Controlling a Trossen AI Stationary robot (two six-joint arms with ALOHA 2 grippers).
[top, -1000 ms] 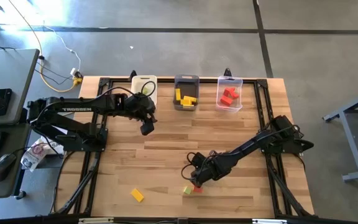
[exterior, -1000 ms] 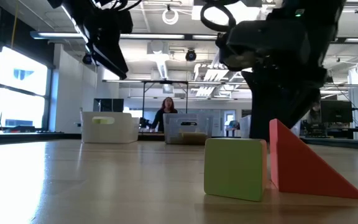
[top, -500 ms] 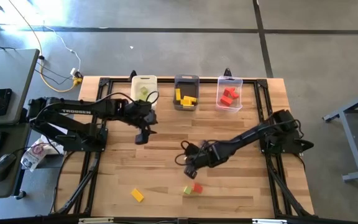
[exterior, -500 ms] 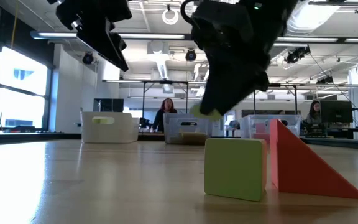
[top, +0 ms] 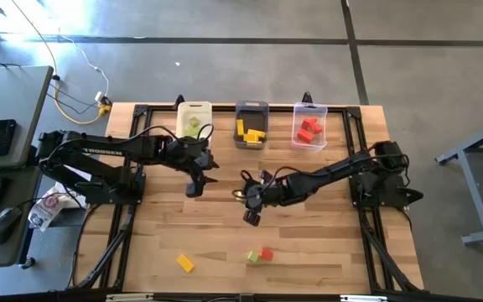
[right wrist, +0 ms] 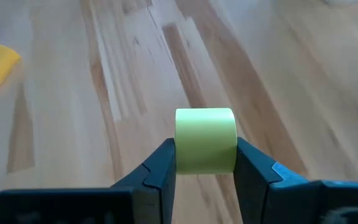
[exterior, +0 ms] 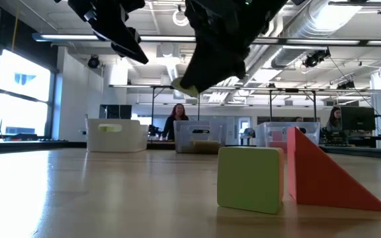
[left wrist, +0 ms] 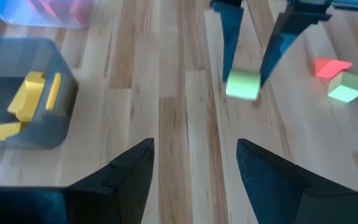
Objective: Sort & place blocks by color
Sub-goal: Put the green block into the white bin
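Observation:
My right gripper is over the middle of the table, shut on a light green block that also shows in the high view and the low view. My left gripper is open and hovers just left of it, facing it. A green cube and a red wedge rest side by side on the table near its near edge. A yellow block lies to their left. My right gripper pinches the light green block by two opposite sides between its two fingers, at their free ends. The fingers slant down from above. The block is lifted clear of the table and hangs at the fingertips.
Three bins stand along the far edge: a white bin with a green block inside, a dark grey bin with yellow blocks, and a clear bin with red blocks. Bare wood lies between the bins and the grippers. People show in the room beyond.
My right gripper has risen from beside the green cube and red wedge and moved toward the far edge and the left, carrying the green block clear of the table. My left gripper has come away from the white bin toward the table's middle.

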